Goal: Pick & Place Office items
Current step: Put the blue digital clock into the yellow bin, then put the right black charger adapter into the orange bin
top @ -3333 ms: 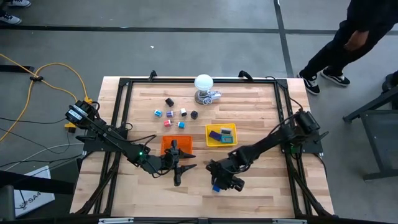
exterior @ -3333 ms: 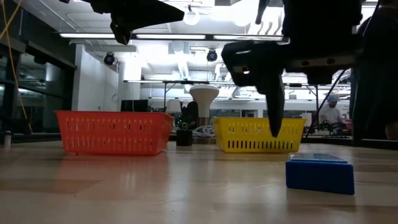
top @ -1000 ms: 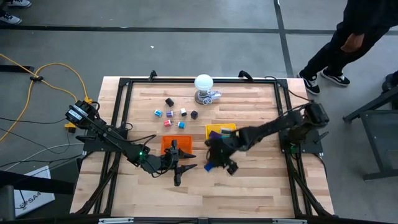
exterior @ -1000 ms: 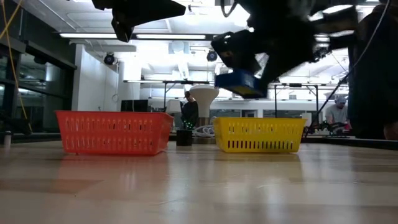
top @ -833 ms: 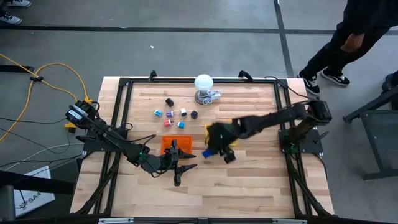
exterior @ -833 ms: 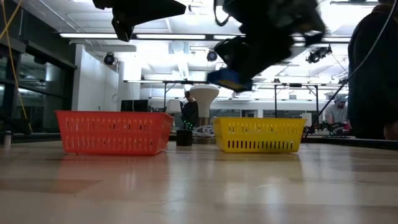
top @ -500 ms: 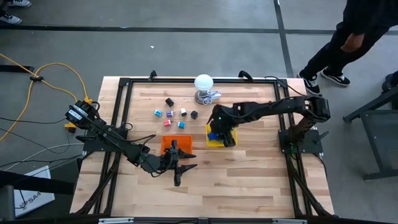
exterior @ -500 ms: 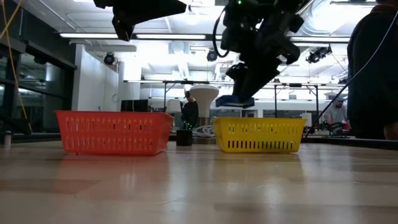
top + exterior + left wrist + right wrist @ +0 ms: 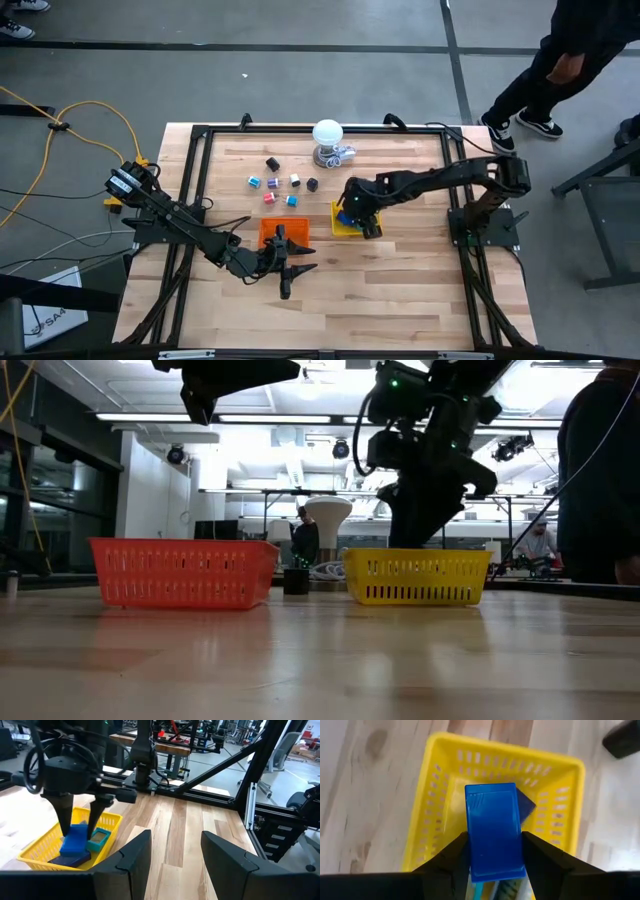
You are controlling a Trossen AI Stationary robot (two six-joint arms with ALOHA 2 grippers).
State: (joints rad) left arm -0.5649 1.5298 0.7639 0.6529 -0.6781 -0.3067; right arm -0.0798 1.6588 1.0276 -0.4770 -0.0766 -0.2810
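At lower left of the high view my left gripper (image 9: 287, 268) waits with fingers spread, beside the orange tray (image 9: 268, 233). Small office bits (image 9: 280, 185) lie scattered above it. At centre, my right gripper (image 9: 352, 216) pinches the blue block (image 9: 494, 830) (held flat between both fingers) low inside the yellow tray (image 9: 436, 810), above a teal block (image 9: 99, 837).
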